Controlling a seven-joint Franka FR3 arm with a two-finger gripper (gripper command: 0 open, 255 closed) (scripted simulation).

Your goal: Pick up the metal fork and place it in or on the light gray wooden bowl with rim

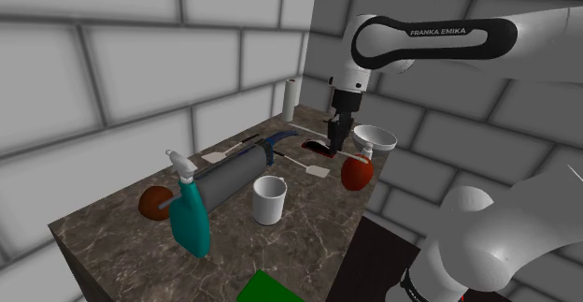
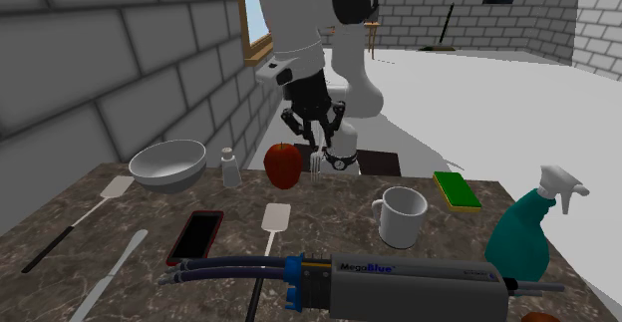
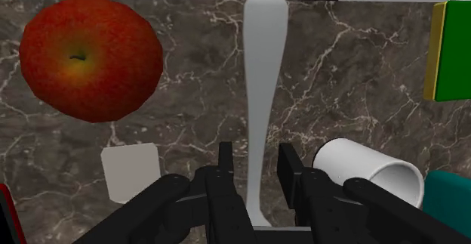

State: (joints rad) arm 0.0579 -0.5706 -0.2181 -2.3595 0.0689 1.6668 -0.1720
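My gripper (image 2: 317, 139) is clenched on the pale fork (image 2: 317, 167). It hangs roughly level, handle towards my base, above the marble table (image 2: 439, 270), just beside the red apple (image 2: 283, 164). The grey bowl (image 2: 167, 165) sits on the apple's far side.

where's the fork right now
In the second exterior view the fork hangs in the gripper, just right of the apple.

On the dark marble counter (image 2: 334, 205), a red apple (image 2: 283, 164) was placed near a small shaker (image 2: 230, 168), a white mug (image 2: 403, 216) near a green sponge (image 2: 457, 190), a phone (image 2: 196, 236) was laid beside a white spatula (image 2: 276, 216), and a teal spray bottle (image 2: 523, 240) was stood upright.
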